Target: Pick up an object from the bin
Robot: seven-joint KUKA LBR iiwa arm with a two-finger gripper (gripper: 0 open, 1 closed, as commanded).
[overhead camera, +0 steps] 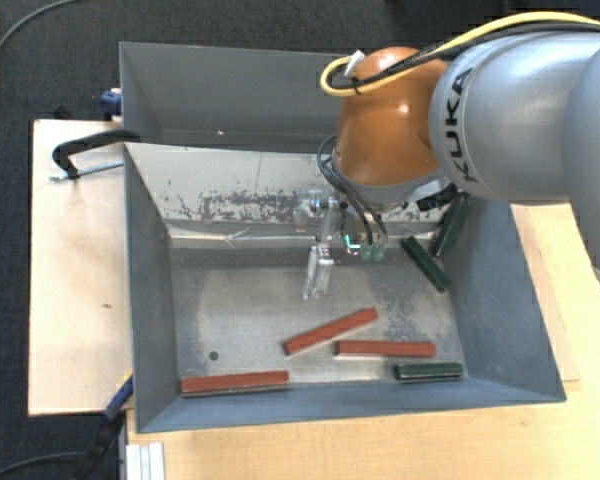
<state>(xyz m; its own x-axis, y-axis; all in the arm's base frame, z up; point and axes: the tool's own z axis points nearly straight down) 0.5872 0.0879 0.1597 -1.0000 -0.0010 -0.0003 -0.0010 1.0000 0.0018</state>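
Note:
My gripper (317, 280) hangs under the orange cover over the middle of the bin, toward the back, above bare floor. The closest thing is a red flat bar (330, 331), lying tilted just in front of it and to the right. A second red bar (385, 348) lies flat beside that one, further right. Just in front of its right end is a short dark green bar (428, 371). The gripper is apart from all of them.
A long red bar (235, 381) lies along the front wall at the left. Two dark green bars (425, 263) (450, 226) lie near the back right of the bin, in front of the arm. The arm comes in from the upper right.

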